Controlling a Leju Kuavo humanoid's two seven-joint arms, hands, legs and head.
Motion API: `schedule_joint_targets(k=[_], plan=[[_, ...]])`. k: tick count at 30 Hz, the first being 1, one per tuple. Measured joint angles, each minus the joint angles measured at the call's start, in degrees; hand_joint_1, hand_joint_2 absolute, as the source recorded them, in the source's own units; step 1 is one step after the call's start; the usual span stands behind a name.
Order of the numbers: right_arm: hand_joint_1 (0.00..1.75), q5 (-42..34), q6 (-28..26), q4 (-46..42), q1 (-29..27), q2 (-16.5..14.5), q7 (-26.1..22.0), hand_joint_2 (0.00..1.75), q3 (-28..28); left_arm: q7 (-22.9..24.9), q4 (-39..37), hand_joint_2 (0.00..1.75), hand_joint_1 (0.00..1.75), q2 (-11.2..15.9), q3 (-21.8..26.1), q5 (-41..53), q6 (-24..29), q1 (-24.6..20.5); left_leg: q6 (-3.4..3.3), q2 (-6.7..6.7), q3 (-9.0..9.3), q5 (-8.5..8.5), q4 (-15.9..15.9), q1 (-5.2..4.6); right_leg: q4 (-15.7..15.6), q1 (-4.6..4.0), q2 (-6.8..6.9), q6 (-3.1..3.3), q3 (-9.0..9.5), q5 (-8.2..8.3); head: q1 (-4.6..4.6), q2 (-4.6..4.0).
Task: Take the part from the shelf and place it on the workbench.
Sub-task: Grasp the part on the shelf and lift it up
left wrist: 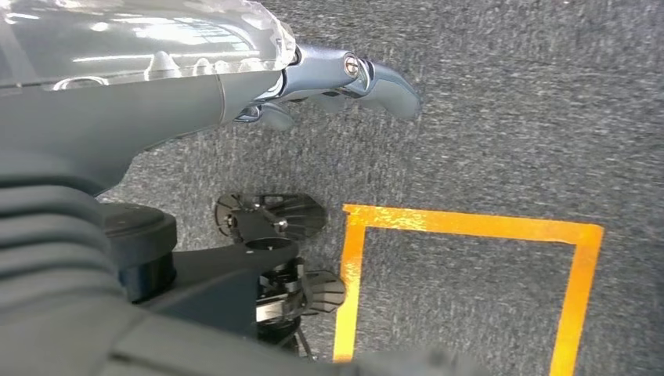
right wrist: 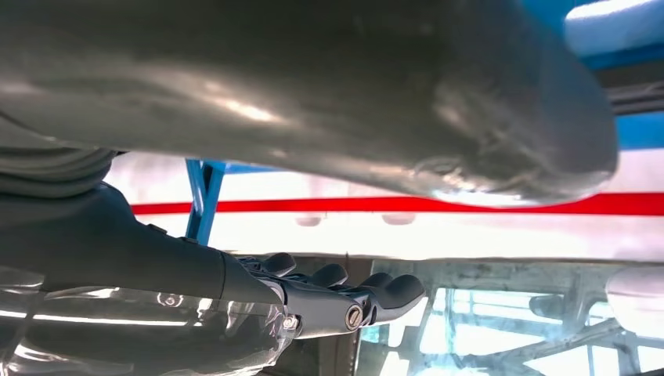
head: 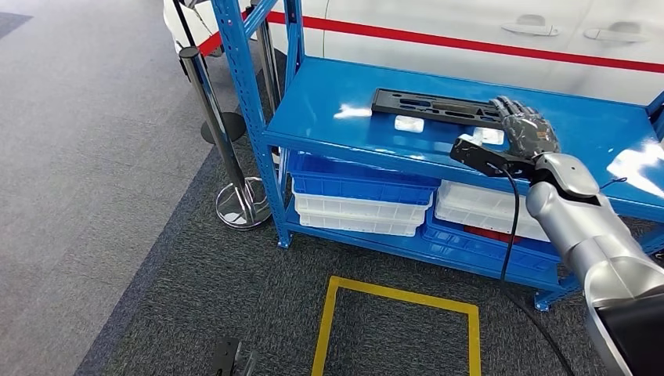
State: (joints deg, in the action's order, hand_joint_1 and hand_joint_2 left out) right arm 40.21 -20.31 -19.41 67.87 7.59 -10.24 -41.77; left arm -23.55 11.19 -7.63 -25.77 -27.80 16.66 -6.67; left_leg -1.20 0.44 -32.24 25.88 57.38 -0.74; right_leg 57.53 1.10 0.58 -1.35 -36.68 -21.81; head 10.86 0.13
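Surface and material findings: shelf area and floor

The blue painted-metal shelf [head: 352,129] is glossy, with white glare patches; the flat black slotted part [head: 427,106] on it looks matt plastic. The right hand [head: 528,129] has dark, faintly shiny fingers; the left hand [left wrist: 313,82] shows smooth grey plastic under a clear glossy cover. The grey carpet floor [head: 235,298] is rough and matt; the chrome stanchion post [head: 215,117] is mirror-polished.

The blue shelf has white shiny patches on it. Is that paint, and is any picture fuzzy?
Not paint: in the head view it is glare from lights on the shelf, beside the black part. The right wrist view is washed out and bright behind the right hand. In the left wrist view the carpet looks streaky.
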Motion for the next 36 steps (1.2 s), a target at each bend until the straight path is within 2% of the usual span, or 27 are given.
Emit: schedule_joint_targets(k=[5,8,10,12,14,17,18,19,20,22,23,25,27,28,29,31,32,33,34,35,36], plan=[[0.0,-0.81,-0.03,0.0,-1.55,-0.01,-0.81,0.0,0.04,1.66,0.0,0.0,0.0,0.14,-0.01,0.15,-0.17,0.19,-0.07,0.0,-0.33,0.02,0.29,-0.14,-0.02,0.18,0.01,-0.22,-0.19,0.15,0.0,0.0],[0.0,-1.1,0.32,-0.01,-1.95,-0.01,-0.92,0.0,0.08,2.39,0.0,0.0,0.0,0.24,-0.02,0.16,-0.04,0.23,-0.33,0.0,-0.63,0.02,0.6,-0.25,-0.04,0.24,0.02,-0.48,-0.28,0.32,0.0,0.0],[0.0,-1.18,0.48,-0.02,-2.01,-0.01,-0.76,0.0,0.09,2.54,0.0,0.0,0.0,0.3,-0.02,0.15,-0.05,0.24,-0.76,-0.01,-0.83,-0.03,0.51,-0.23,0.27,0.22,0.03,-0.85,-0.28,0.76,-0.01,0.0],[0.0,-1.2,0.68,-0.02,-2.01,-0.01,-0.45,0.0,0.11,2.61,0.0,0.0,0.0,0.31,-0.02,0.13,-0.04,0.25,-1.57,-0.06,-0.47,0.14,0.04,-0.04,1.29,0.29,0.02,-1.24,-0.69,0.88,-0.01,0.0],[0.0,-1.21,0.9,-0.03,-1.99,0.0,-0.26,0.0,0.13,2.64,0.0,0.0,0.0,0.31,-0.02,0.11,-0.03,0.25,-2.15,-0.06,0.07,0.3,-0.23,0.1,4.57,0.37,-0.07,-1.44,-2.44,-1.02,-0.02,0.0],[0.0,-1.2,1.12,0.02,-2.39,0.03,-0.22,0.0,0.13,2.65,0.0,0.0,0.0,0.29,-0.02,0.09,0.03,0.36,-2.16,0.02,0.34,0.31,-0.13,0.09,14.74,0.28,-0.36,-1.59,-7.76,-5.93,-0.02,0.0],[0.0,-1.15,1.13,0.04,-2.71,0.03,-0.22,0.0,0.13,2.67,0.0,0.0,0.0,0.29,-0.02,0.08,0.08,0.43,-2.08,0.01,0.51,0.41,-0.09,0.1,16.5,0.3,-0.38,-1.65,-8.81,-6.29,-0.02,0.0],[0.0,-1.08,1.1,0.06,-3.01,0.03,-0.22,0.0,0.13,2.71,0.0,0.0,0.0,0.27,-0.02,0.08,0.13,0.5,-1.95,-0.01,0.77,0.57,-0.03,0.12,15.98,0.33,-0.38,-1.67,-8.74,-5.48,-0.02,0.0],[0.0,-1.0,1.07,0.06,-3.22,0.03,-0.22,0.0,0.13,2.75,0.0,0.0,0.0,0.25,-0.02,0.07,0.19,0.55,-1.78,-0.04,1.12,0.83,0.05,0.15,13.28,0.36,-0.36,-1.63,-7.58,-3.64,-0.02,0.0],[0.0,-0.81,1.06,0.07,-3.38,0.02,-0.2,0.0,0.13,2.91,0.0,0.0,0.0,0.21,-0.02,0.04,0.31,0.56,-1.25,-0.07,1.78,1.54,0.21,0.17,5.47,0.24,-0.31,-1.21,-4.26,0.23,-0.02,-0.01],[0.0,-0.69,1.13,0.08,-3.41,0.0,-0.17,0.0,0.12,3.0,0.0,0.0,0.0,0.2,-0.02,0.03,0.39,0.53,-0.92,-0.07,1.82,1.86,0.26,0.17,2.66,-0.01,-0.3,-0.76,-3.12,1.1,-0.02,-0.01],[0.0,-0.48,1.29,0.09,-3.74,-0.07,-0.1,0.0,0.09,3.18,0.0,0.0,0.0,0.16,-0.02,0.01,0.51,0.57,-0.2,-0.01,1.76,2.21,0.27,0.18,0.94,-0.48,-0.38,0.27,-2.6,0.91,0.0,-0.01],[0.0,-0.41,1.39,0.08,-4.08,-0.24,-0.06,0.0,0.07,3.26,0.0,0.0,0.0,0.1,-0.02,0.01,0.62,0.67,0.51,0.02,1.77,2.46,0.75,0.26,0.54,-0.45,-0.51,1.21,-2.05,0.69,0.01,0.0],[0.0,-0.43,1.43,0.08,-4.15,-0.34,-0.04,0.0,0.07,3.24,0.0,0.0,0.0,0.08,-0.02,-0.01,0.67,0.65,0.81,-0.02,1.25,2.61,2.04,0.31,0.43,-0.38,-0.53,1.59,-1.61,0.44,0.01,0.0],[0.0,-0.47,1.46,0.07,-4.18,-0.5,-0.05,0.0,0.07,3.22,0.0,0.0,0.0,0.07,-0.02,-0.02,0.7,0.61,1.11,-0.07,-0.01,3.14,4.38,0.41,0.28,-0.28,-0.55,1.94,-1.15,0.22,0.02,-0.01],[0.0,-0.53,1.59,0.1,-4.44,-0.84,-0.06,0.0,0.07,3.19,0.0,0.0,0.0,0.08,-0.02,-0.12,0.73,0.63,1.67,-0.14,-4.23,5.4,11.43,0.68,0.14,-0.29,-0.59,2.42,-0.47,-0.32,0.07,0.0],[0.0,-0.54,1.67,0.14,-4.72,-1.03,-0.07,0.0,0.07,3.19,0.0,0.0,0.0,0.09,-0.02,-0.16,0.74,0.73,1.9,-0.14,-6.51,6.7,14.72,0.8,0.15,-0.31,-0.66,2.53,-0.13,-0.64,0.07,0.0],[0.0,-0.54,1.75,0.21,-5.04,-1.19,-0.07,0.0,0.06,3.18,0.0,0.0,0.0,0.09,-0.02,-0.19,0.75,0.84,2.03,-0.14,-8.16,7.24,16.61,0.89,0.16,-0.33,-0.76,2.55,0.26,-0.96,0.07,0.0],[0.0,-0.54,1.81,0.27,-5.31,-1.33,-0.08,0.0,0.05,3.17,0.0,0.0,0.0,0.09,-0.02,-0.18,0.76,0.93,2.06,-0.13,-8.96,6.62,16.66,0.94,0.17,-0.34,-0.84,2.52,0.69,-1.29,0.08,0.0],[0.0,-0.54,1.84,0.33,-5.48,-1.45,-0.08,0.0,0.05,3.16,0.0,0.0,0.0,0.09,-0.02,-0.18,0.76,0.98,2.0,-0.13,-8.75,4.69,14.61,0.97,0.19,-0.34,-0.92,2.45,1.19,-1.63,0.07,0.0],[0.0,-0.54,1.85,0.38,-5.55,-1.55,-0.08,0.0,0.04,3.15,0.0,0.0,0.0,0.1,-0.02,-0.18,0.76,0.99,1.86,-0.13,-7.64,1.86,10.9,0.98,0.19,-0.34,-0.95,2.35,1.69,-1.97,0.07,0.0]])
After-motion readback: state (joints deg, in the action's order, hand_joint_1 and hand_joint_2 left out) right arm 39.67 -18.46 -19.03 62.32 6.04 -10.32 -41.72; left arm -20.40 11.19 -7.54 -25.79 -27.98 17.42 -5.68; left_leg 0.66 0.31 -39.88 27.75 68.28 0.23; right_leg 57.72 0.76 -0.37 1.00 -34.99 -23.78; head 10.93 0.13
